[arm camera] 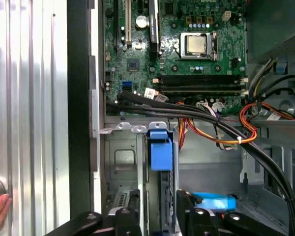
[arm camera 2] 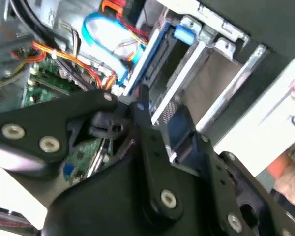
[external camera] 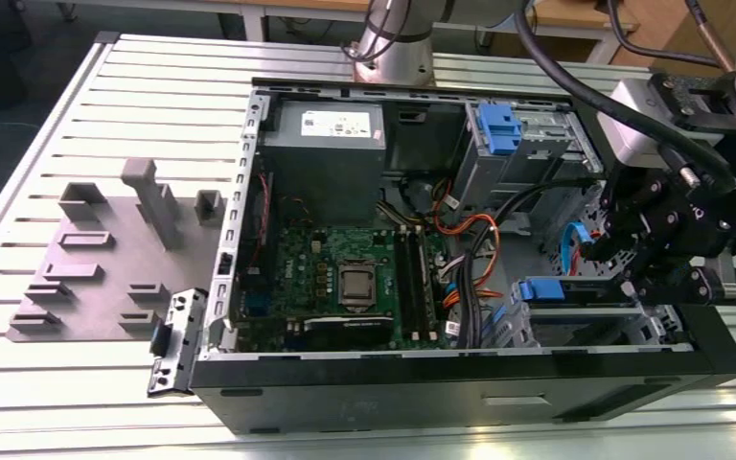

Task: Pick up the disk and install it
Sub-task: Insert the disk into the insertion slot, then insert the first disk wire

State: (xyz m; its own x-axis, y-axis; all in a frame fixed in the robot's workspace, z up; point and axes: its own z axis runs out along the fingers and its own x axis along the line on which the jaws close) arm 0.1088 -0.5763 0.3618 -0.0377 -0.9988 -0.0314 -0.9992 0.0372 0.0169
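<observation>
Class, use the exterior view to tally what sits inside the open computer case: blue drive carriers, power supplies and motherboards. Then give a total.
Blue carriers: 2 (the disk, the other caddy)
Power supply: 1
Motherboard: 1
Total: 4

Soft, even light falls from overhead in the exterior view. The ribbed metal surface (external camera: 35, 402) well away from the claw (external camera: 624, 280) shines pale with mild glare, while the inside of the computer case (external camera: 342, 402) beneath the claw lies in shade. In the second wrist view the claw (arm camera 2: 157, 115) is dark but clear, its bolts and links are distinct, and the blue cable (arm camera 2: 105, 29) beyond it is bright. In the first wrist view the circuit board (arm camera: 187, 69) beyond the claw (arm camera: 160, 216) is crisp and evenly lit, and the surface (arm camera: 29, 98) off to one side is blown nearly white.
</observation>
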